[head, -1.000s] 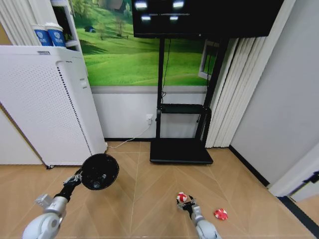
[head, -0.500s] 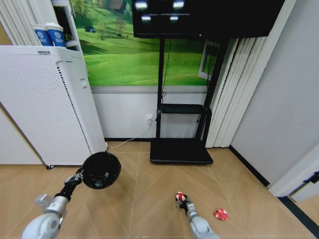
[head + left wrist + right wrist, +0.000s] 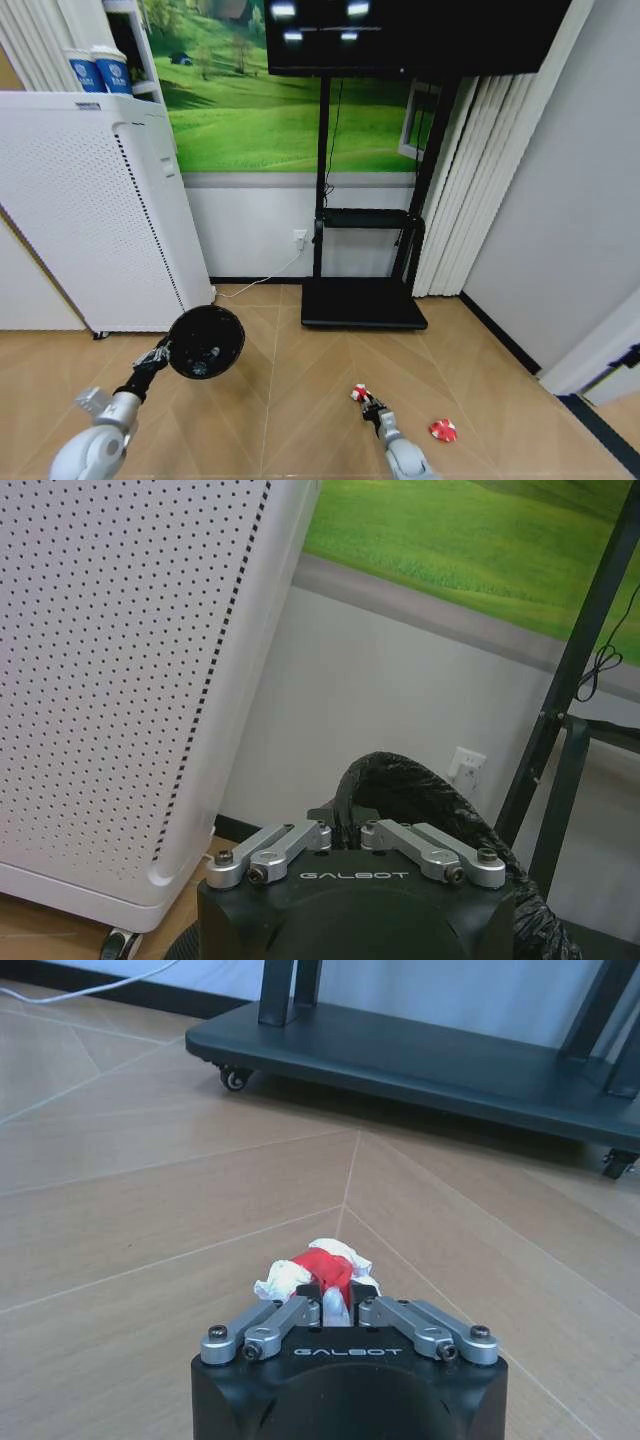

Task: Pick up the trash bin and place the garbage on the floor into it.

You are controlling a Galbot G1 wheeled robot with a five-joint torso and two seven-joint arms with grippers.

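The left gripper [image 3: 343,832] is pinching the rim of the black round trash bin [image 3: 206,342], holding it above the floor [image 3: 300,400]. The right gripper [image 3: 338,1305] is clamping a crumpled red-and-white wrapper [image 3: 318,1268]; another wrapper [image 3: 443,430] is lying nearby.

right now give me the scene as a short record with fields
left gripper: shut on the rim of the trash bin, held off the floor
right gripper: jaws shut on a red-and-white wrapper, low over the floor
second wrapper: on the floor, apart, to the robot's right
behind: white perforated unit, black TV stand
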